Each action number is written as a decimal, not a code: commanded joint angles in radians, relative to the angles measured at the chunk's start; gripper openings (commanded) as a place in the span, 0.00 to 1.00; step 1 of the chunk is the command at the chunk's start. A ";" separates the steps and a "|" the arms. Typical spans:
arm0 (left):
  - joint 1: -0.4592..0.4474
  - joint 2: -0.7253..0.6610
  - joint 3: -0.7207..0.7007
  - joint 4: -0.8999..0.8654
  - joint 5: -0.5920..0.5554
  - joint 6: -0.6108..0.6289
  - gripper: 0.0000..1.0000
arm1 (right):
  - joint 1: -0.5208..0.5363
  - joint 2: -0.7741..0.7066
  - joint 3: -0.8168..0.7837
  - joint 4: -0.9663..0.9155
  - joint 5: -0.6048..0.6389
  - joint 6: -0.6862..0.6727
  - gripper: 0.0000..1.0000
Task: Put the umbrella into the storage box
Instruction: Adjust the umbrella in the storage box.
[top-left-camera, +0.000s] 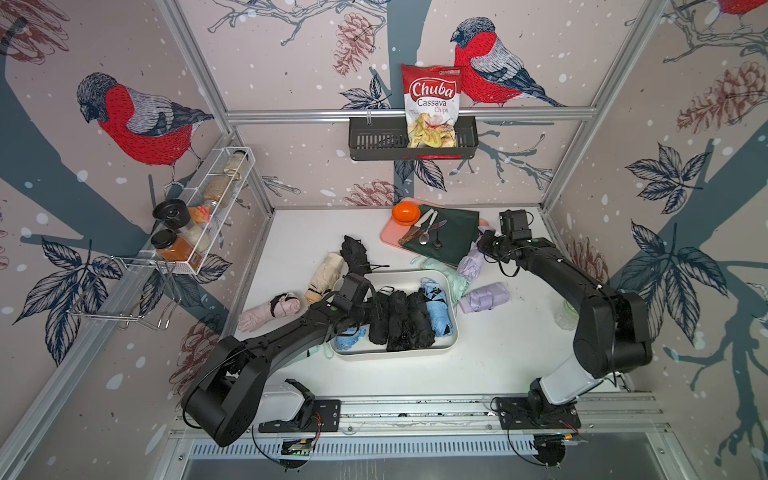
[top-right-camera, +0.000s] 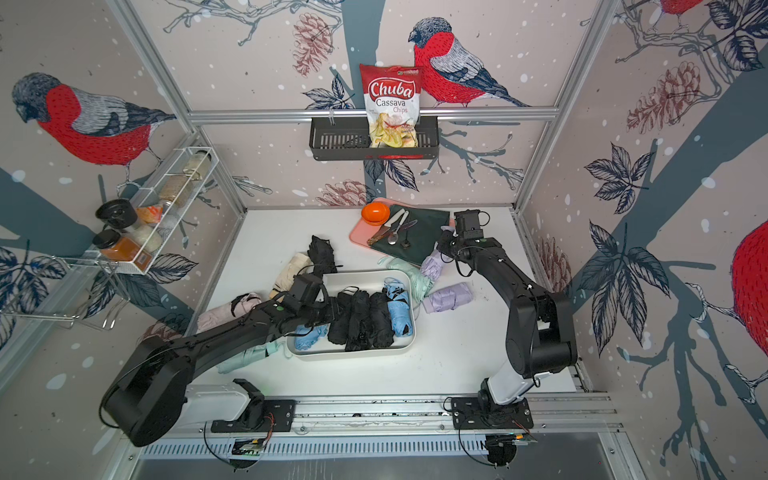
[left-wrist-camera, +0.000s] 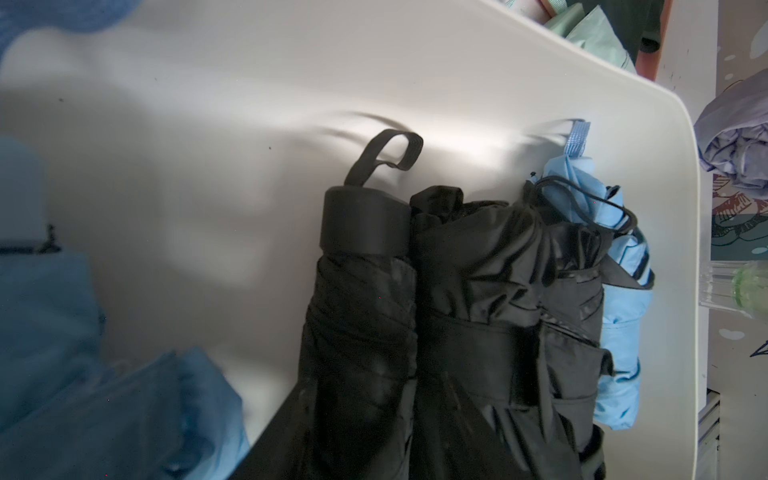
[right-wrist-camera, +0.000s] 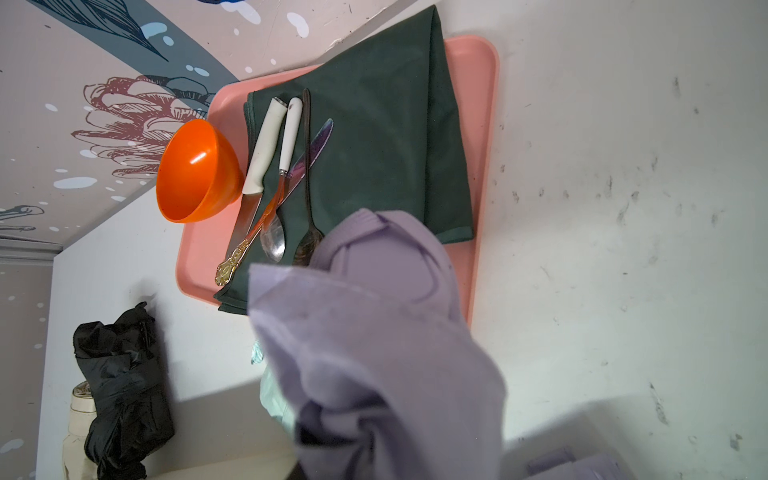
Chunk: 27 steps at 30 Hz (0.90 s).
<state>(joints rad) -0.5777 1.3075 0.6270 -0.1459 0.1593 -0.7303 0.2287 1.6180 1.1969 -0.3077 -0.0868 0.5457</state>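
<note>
Foreground, right wrist view: the held lilac umbrella (right-wrist-camera: 374, 340), folded and hanging clear of the table (right-wrist-camera: 623, 208), with its shadow on the surface below. The right end effector (top-left-camera: 484, 245) sits directly over it in both top views. Its fingers are hidden, but the lifted bundle indicates a clenched grasp on this umbrella. The pair stands beyond the far right corner of the storage box (top-left-camera: 395, 353), near the pink tray (top-left-camera: 387, 239), so the carry to the box is judged barely begun.

Inside the storage box: three black umbrellas (top-left-camera: 399, 322) packed side by side in the middle, a light blue umbrella (top-left-camera: 440, 309) against the right wall, and a second light blue umbrella (top-left-camera: 351, 337) at the left end. The left end effector (top-left-camera: 370, 311) is at the leftmost black umbrella. Its fingers are part open and not yet gripping anything.

Outside the storage box, on the table:
- a mint umbrella (top-left-camera: 446, 276) at the far right corner
- a second lilac umbrella (top-left-camera: 486, 297) just right of the box
- a beige umbrella (top-left-camera: 326, 276) and a loose black umbrella (top-left-camera: 355, 253) off the far left corner
- a pink umbrella (top-left-camera: 270, 311) to the left
- another mint umbrella (top-right-camera: 245, 358) at the near left corner, under the left arm

Progress, as judged: five umbrellas lie in the box and seven are left, the held one likely next.
</note>
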 joint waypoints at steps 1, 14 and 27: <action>-0.011 0.004 0.020 -0.029 0.011 0.000 0.49 | 0.001 -0.006 0.012 0.030 -0.015 -0.008 0.29; -0.052 0.039 0.082 -0.100 -0.012 -0.003 0.42 | 0.000 -0.004 -0.001 0.055 -0.039 -0.009 0.30; -0.088 0.062 0.131 -0.119 -0.015 -0.017 0.34 | 0.004 -0.010 -0.017 0.077 -0.070 -0.013 0.30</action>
<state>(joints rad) -0.6621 1.3701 0.7502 -0.2562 0.1234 -0.7341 0.2298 1.6180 1.1786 -0.2863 -0.1371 0.5457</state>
